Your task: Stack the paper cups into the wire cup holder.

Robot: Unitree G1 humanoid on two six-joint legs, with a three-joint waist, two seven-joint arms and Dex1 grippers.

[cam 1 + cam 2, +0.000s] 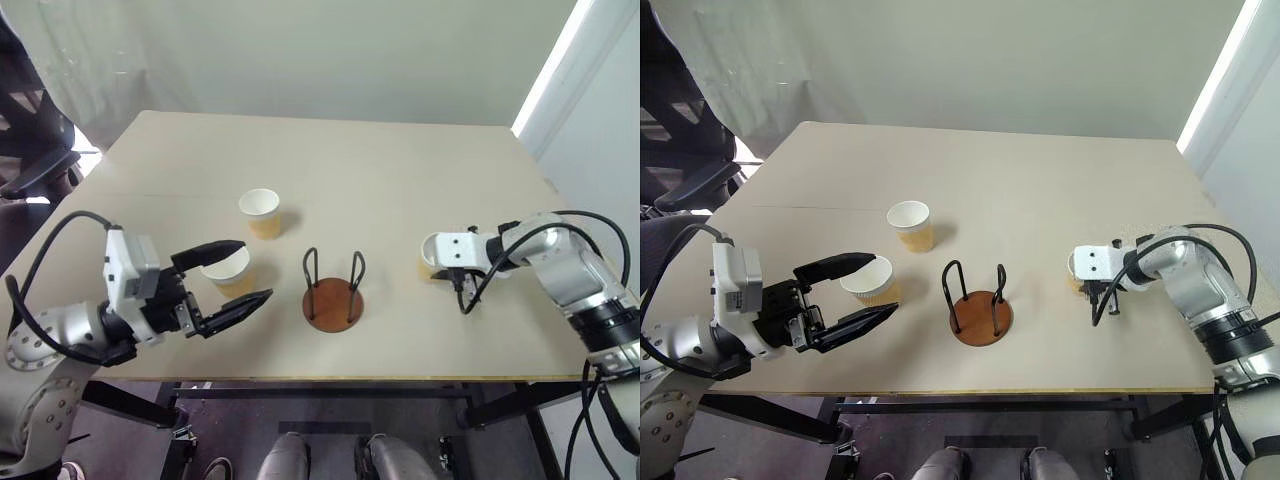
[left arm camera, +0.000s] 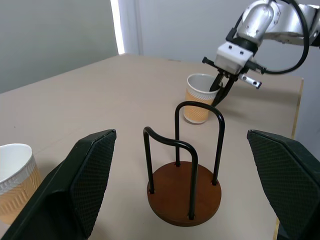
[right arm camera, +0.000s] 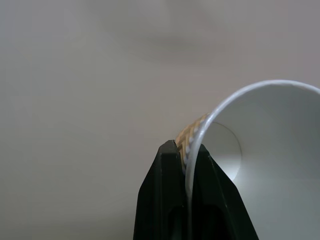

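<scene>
Paper cup [image 3: 260, 150], mostly hidden beneath the right tool [image 3: 187, 155], has its rim pinched; left tool [image 1: 232, 281] gapes apart.

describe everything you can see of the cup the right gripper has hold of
It is a small tapered paper cup with a white inside and rim and a ribbed tan-yellow outer wall. It stands upright and empty on the table, on the robot's right, apart from the wire cup holder. The right gripper is shut on its rim, one black finger inside the wall and one outside. Nothing else touches it.
</scene>
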